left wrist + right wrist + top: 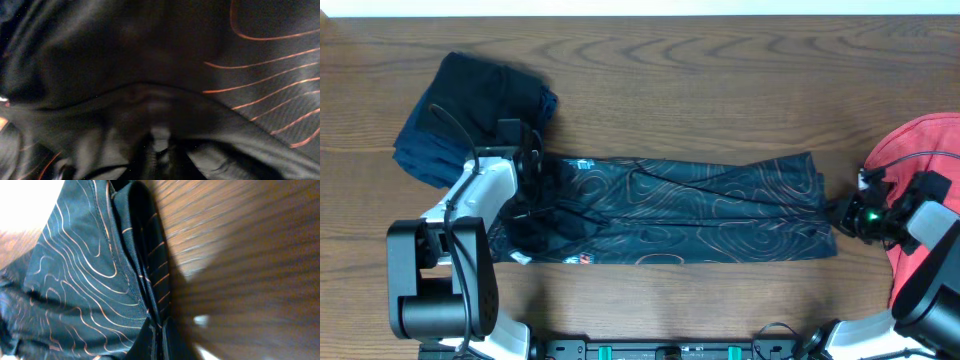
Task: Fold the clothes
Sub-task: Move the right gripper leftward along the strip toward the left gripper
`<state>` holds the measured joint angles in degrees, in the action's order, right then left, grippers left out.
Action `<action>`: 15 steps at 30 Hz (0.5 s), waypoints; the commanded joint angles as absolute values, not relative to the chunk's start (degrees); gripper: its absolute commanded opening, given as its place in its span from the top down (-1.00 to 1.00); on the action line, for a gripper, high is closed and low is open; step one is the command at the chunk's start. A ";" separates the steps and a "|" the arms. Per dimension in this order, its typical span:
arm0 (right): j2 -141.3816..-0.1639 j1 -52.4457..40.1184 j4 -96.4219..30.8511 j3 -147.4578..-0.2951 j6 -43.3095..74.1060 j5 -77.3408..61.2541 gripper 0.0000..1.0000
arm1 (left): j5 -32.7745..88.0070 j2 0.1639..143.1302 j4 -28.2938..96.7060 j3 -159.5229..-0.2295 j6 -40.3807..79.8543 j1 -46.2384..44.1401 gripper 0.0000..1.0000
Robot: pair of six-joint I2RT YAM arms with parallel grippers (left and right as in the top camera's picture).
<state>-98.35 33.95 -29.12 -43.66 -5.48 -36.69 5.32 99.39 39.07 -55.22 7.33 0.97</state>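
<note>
The jersey [700, 210] lies mid-table [720, 80] as a long band, half-folded. The right gripper [842, 212] is clamped on its right end. The left gripper [533, 190] is buried in cloth, grip unclear. The next move probably needs 1 end carried over.

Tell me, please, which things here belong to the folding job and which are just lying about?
Part of the job:
black jersey, pinched at its right end by the right gripper

Just lying about:
coral-red T-shirt, at the right edge
dark blue cloth bundle, top left on the wooden table
</note>
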 commanded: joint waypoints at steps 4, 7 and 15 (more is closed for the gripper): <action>-91.37 35.18 -29.85 -45.87 -1.87 -32.23 0.97 | 17.61 96.75 43.33 -62.24 7.40 1.15 0.07; -89.86 35.18 -30.57 -45.87 -1.72 -31.29 0.98 | 24.95 94.50 43.46 -63.46 7.40 1.17 -0.13; -86.46 32.53 -33.08 -45.87 -0.86 -32.08 0.97 | 28.51 87.90 44.60 -63.68 7.40 1.17 -0.19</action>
